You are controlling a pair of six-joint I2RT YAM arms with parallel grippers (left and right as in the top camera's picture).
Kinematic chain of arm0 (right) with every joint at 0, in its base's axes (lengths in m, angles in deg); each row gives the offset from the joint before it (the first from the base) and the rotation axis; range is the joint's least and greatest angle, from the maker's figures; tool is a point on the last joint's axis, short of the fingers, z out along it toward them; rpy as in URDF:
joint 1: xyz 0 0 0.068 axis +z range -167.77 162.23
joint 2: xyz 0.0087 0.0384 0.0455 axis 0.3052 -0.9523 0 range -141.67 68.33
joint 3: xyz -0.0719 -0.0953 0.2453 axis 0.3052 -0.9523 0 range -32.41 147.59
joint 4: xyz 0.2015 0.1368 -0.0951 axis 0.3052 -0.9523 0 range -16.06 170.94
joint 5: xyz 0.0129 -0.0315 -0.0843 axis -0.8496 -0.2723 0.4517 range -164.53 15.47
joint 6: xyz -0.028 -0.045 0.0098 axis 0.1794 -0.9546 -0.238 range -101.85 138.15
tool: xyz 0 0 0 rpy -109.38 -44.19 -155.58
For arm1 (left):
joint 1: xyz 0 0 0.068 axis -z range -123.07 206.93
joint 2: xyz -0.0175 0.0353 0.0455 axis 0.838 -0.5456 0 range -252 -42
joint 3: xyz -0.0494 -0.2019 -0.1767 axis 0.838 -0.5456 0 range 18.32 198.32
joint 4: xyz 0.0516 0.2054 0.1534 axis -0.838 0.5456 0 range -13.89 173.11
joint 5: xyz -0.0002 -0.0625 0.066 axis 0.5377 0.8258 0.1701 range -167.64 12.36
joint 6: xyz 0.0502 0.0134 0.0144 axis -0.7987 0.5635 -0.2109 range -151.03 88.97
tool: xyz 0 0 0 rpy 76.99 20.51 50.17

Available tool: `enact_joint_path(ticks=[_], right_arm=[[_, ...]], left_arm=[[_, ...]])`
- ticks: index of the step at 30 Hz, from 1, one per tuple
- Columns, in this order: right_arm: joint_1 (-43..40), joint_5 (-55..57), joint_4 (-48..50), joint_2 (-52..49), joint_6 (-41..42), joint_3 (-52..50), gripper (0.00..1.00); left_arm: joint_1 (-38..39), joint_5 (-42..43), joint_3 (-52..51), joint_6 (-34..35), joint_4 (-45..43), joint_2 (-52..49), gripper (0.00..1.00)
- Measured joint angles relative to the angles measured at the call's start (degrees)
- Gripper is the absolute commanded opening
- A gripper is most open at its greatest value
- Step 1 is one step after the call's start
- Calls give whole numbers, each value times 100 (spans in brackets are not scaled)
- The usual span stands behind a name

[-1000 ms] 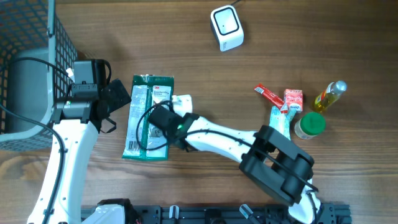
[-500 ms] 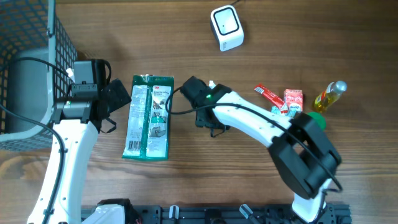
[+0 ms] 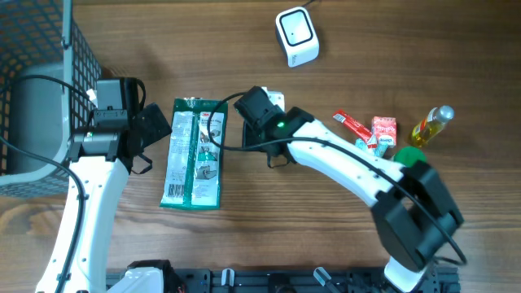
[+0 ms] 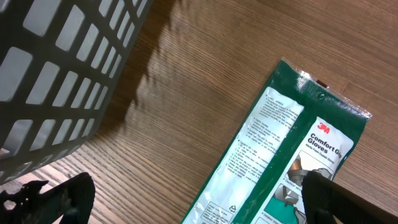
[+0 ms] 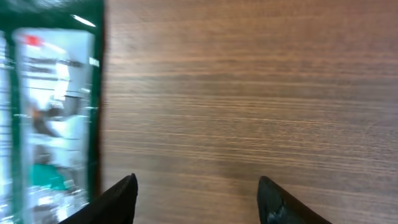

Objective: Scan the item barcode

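Left hand point(image 4: 196, 198) and right hand point(image 5: 199, 191) hover, fingers parted.

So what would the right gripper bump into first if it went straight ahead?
The right gripper would probably hit the bare wooden table first, just beside the green glove pack.

Right gripper point(image 3: 255, 107) moved off glove pack point(image 3: 194, 155), now just beside its upper right (arm swung outward).

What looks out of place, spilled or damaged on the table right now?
Nothing stands out. The glove packet lies flat and intact on the table, between the open left gripper and the open right gripper, and neither is gripping it. The scanner and the groceries at the right show no spill.
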Motion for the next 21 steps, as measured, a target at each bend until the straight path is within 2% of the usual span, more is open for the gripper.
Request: enact_joint_path(ticks=[3,9,14,18,21], right_arm=[[0,-57,-15,-393,-2,-11,56],[0,-299,-866,-584,111,-66,56],[28,-743,-1091,-584,221,-63,54],[31,-1078,-1104,-509,190,-28,53],[33,-1200,-468,-164,162,79,44]], left_arm=[[0,0,0,0,0,0,100],[0,0,0,0,0,0,100],[0,0,0,0,0,0,100],[0,0,0,0,0,0,100],[0,0,0,-2,0,0,100]])
